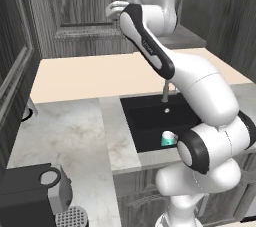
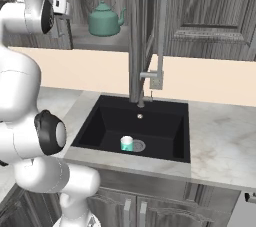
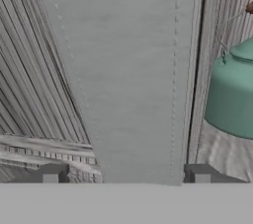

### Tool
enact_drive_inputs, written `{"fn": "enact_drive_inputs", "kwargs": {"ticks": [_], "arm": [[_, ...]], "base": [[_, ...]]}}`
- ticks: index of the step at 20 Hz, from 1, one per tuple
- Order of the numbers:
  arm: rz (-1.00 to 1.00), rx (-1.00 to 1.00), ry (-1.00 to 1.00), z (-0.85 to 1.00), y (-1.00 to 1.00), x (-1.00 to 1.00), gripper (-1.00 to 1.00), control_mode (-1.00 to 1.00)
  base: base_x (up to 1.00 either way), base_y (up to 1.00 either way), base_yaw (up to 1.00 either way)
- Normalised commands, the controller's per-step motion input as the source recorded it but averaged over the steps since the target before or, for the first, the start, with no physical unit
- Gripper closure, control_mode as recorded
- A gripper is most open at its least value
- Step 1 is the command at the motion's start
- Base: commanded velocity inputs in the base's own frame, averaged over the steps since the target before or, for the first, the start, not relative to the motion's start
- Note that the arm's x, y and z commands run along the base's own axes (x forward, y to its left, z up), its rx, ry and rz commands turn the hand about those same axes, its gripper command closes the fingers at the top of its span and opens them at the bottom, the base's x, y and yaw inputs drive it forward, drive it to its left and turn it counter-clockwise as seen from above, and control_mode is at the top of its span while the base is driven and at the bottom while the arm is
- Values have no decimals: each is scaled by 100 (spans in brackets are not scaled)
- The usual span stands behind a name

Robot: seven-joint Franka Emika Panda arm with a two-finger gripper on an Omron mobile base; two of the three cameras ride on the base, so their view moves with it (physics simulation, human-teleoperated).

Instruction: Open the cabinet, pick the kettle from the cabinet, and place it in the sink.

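A teal kettle with a brown-topped handle stands upright inside the dark wood-grain cabinet, whose right side is open. My gripper is up at that opening, left of the kettle. In the hand view my gripper straddles a wide pale grey bar, seemingly the door's handle. Its fingertips stand apart from the bar on both sides, so it is open. The kettle sits behind the bar to the right. The black sink lies below in the counter; it appears as the sink in the left base view, past my gripper.
A small teal cup stands by the drain in the sink. The tall grey faucet rises behind the basin. A dark coffee machine sits on the marble counter at the near left. Base unit doors are shut below.
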Motion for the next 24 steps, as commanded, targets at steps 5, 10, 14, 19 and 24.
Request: {"fn": "enact_drive_inputs", "kwargs": {"ticks": [5,10,14,19,24], "arm": [[-2,0,0,-10,17,11,100,-100],[-1,0,-6,-11,30,0,100,-100],[0,0,-11,-11,40,-8,100,-100],[0,0,-8,-3,40,-21,100,-100],[0,0,0,2,37,-45,100,-100]], "base": [[0,0,0],[0,0,0],[0,0,0],[0,0,0],[0,0,0]]}}
